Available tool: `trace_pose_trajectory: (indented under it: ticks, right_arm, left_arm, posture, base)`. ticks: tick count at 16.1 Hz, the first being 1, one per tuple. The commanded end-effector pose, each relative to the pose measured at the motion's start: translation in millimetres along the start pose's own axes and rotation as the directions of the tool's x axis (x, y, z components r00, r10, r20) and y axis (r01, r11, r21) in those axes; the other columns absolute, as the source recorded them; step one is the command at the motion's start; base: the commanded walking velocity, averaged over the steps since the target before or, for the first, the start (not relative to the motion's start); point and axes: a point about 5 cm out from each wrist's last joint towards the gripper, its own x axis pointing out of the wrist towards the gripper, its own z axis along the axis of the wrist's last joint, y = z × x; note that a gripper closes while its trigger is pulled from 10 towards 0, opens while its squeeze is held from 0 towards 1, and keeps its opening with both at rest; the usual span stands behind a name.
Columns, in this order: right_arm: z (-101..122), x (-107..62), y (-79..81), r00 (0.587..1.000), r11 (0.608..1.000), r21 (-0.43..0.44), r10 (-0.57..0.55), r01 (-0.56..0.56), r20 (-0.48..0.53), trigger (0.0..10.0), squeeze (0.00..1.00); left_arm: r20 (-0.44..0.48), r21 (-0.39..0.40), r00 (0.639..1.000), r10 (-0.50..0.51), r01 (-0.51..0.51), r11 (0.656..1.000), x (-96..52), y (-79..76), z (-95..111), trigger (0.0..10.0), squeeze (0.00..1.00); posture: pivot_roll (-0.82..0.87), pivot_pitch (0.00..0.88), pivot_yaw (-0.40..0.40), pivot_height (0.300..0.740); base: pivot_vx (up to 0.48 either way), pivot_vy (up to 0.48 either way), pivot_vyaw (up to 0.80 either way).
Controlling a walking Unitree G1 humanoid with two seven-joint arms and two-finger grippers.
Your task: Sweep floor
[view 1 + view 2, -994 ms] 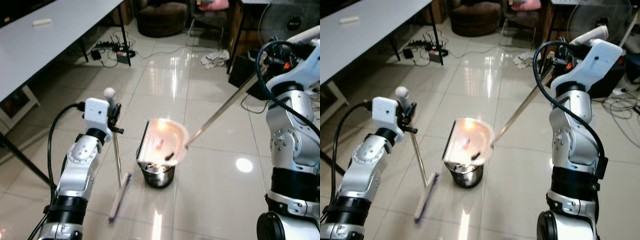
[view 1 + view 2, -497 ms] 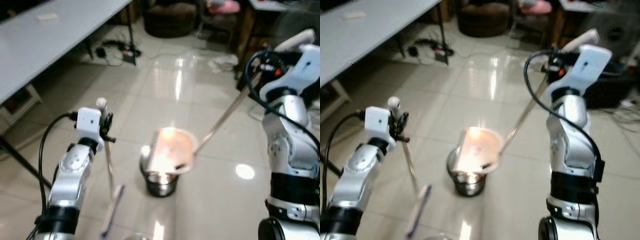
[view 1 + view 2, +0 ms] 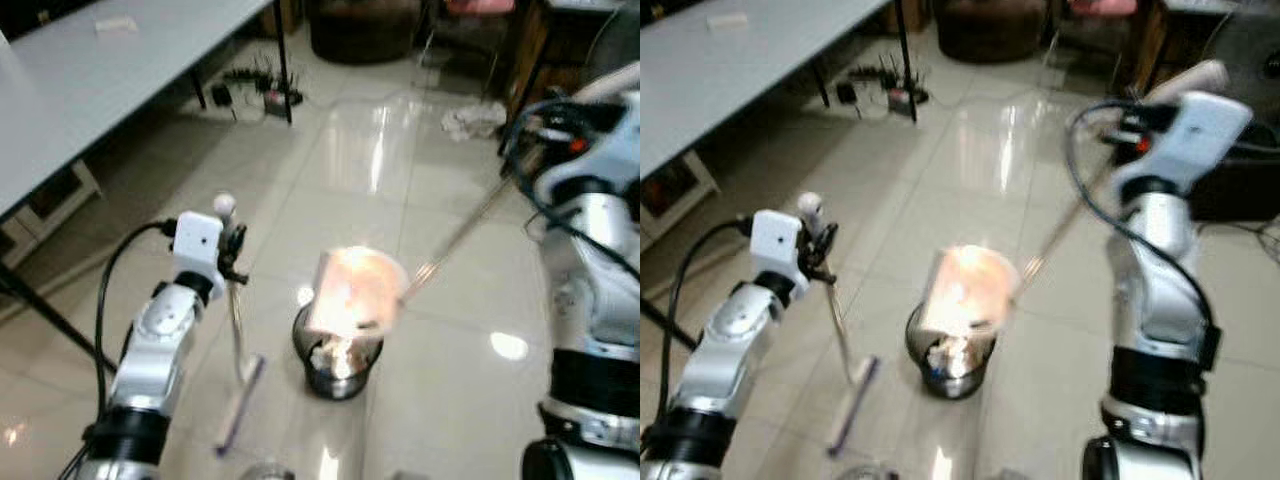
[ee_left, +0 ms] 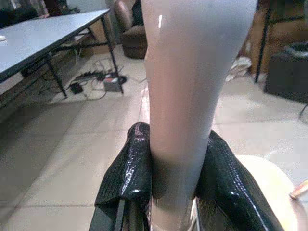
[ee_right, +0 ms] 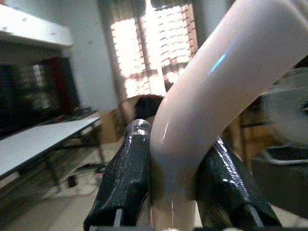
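The left gripper (image 4: 175, 192) is clamped on the pale handle of the broom (image 3: 238, 340), its two black fingers (image 4: 132, 173) pressing the shaft from either side. Seen from the head, that arm holds the broom nearly upright in front of the robot, the rounded handle tip standing above the wrist and the thin shaft running down to a narrow purple-edged head (image 3: 240, 405) that rests on the glossy tiled floor (image 3: 350, 170).

The right gripper (image 5: 175, 187) is likewise closed around a curved whitish handle, which belongs to the long-handled dustpan (image 3: 355, 292). Its slim metal pole (image 3: 460, 235) slants down from the right arm to the pan, which is tipped up over a round metal bin (image 3: 338, 360) just beside the broom head. The pan glares so brightly that what it holds cannot be made out; some pale scraps seem to lie inside the bin.

Further out, a grey table (image 3: 90, 90) stands on the robot's left, with a power strip and cables (image 3: 255, 85) on the floor under its far end. A crumpled white cloth (image 3: 470, 120) lies near dark furniture at the far right.
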Motion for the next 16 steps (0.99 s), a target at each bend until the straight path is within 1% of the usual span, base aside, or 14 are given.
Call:
trace_pose_trajectory:
  ticks: [1, 2, 3, 4, 5, 6, 7, 9, 11, 13, 14, 16]
  right_arm:
    - [14, -1.7, -2.7, 0.996, 0.997, -0.080, 0.029, -0.022, 0.087, 10.0, 0.00]
    - [14, -2.1, -2.1, 0.994, 0.992, -0.118, 0.045, -0.034, 0.095, 10.0, 0.00]
    - [13, -2.7, 0.9, 0.991, 0.988, -0.136, 0.084, -0.069, 0.107, 10.0, 0.00]
    - [13, -3.1, 5.5, 0.986, 0.984, -0.146, 0.117, -0.099, 0.117, 10.0, 0.00]
    - [13, -3.0, 12.2, 0.979, 0.975, -0.176, 0.158, -0.134, 0.132, 10.0, 0.00]
    - [14, -2.6, 19.6, 0.966, 0.960, -0.216, 0.212, -0.178, 0.146, 10.0, 0.00]
    - [15, -1.7, 30.1, 0.946, 0.936, -0.264, 0.281, -0.232, 0.164, 10.0, 0.00]
    - [13, -1.8, 44.0, 0.914, 0.907, -0.294, 0.363, -0.302, 0.180, 10.0, 0.00]
    - [7, -1.7, 56.9, 0.887, 0.874, -0.325, 0.430, -0.362, 0.167, 10.0, 0.00]
    - [3, -3.5, 75.5, 0.832, 0.814, -0.360, 0.534, -0.456, 0.154, 10.0, 0.00]
    - [0, -7.3, 86.7, 0.795, 0.779, -0.366, 0.589, -0.509, 0.145, 10.0, 0.00]
    - [-3, -17.6, 102.5, 0.727, 0.714, -0.381, 0.672, -0.587, 0.139, 10.0, 0.00]
  left_arm:
    - [0.018, 0.026, 1.000, -0.004, 0.004, 1.000, 0.3, 0.1, 4, 10.0, 0.00]
    - [0.020, 0.027, 1.000, -0.006, 0.005, 1.000, 0.3, -0.2, 4, 10.0, 0.00]
    - [0.016, 0.028, 1.000, -0.005, 0.005, 1.000, 0.2, -0.6, 3, 10.0, 0.00]
    - [0.013, 0.030, 1.000, -0.007, 0.006, 1.000, -0.4, -1.5, 2, 10.0, 0.00]
    - [0.013, 0.031, 1.000, -0.008, 0.008, 1.000, -1.2, -2.3, 2, 10.0, 0.00]
    - [0.012, 0.032, 1.000, -0.008, 0.008, 0.999, -1.5, -2.8, 1, 10.0, 0.00]
    - [0.009, 0.042, 1.000, -0.006, 0.006, 0.999, -1.5, -3.0, 1, 10.0, 0.00]
    - [0.009, 0.045, 1.000, -0.011, 0.011, 0.999, -1.2, -4.1, 0, 10.0, 0.00]
    - [0.008, 0.045, 1.000, -0.013, 0.013, 0.999, -0.9, -4.7, 0, 10.0, 0.00]
    - [0.009, 0.046, 1.000, -0.019, 0.019, 0.999, -0.7, -6.6, -1, 10.0, 0.00]
    - [0.011, 0.044, 1.000, -0.020, 0.020, 0.999, -0.9, -7.5, -1, 10.0, 0.00]
    - [0.015, 0.044, 1.000, -0.022, 0.021, 0.999, -2.0, -8.6, -1, 10.0, 0.00]
  posture:
    - [0.03, 0.058, 0.063, 0.740]
    - [0.03, 0.058, 0.062, 0.740]
    - [0.03, 0.059, 0.062, 0.740]
    - [0.03, 0.061, 0.059, 0.740]
    - [0.03, 0.061, 0.058, 0.740]
    - [0.03, 0.061, 0.058, 0.740]
    - [0.03, 0.060, 0.059, 0.740]
    - [0.03, 0.061, 0.059, 0.740]
    - [0.03, 0.055, 0.059, 0.740]
    - [0.03, 0.045, 0.049, 0.740]
    - [0.03, 0.041, 0.046, 0.740]
    - [0.03, 0.034, 0.044, 0.740]
  base:
    - [0.000, 0.000, 0.00]
    - [0.000, 0.000, 0.00]
    - [0.000, 0.000, 0.00]
    - [0.000, 0.000, 0.00]
    - [0.000, 0.000, 0.00]
    - [0.000, 0.000, 0.00]
    - [0.000, 0.000, 0.00]
    - [0.000, 0.000, 0.00]
    - [0.000, 0.000, 0.00]
    - [0.000, 0.000, 0.00]
    - [0.000, 0.000, 0.00]
    - [0.000, 0.000, 0.00]
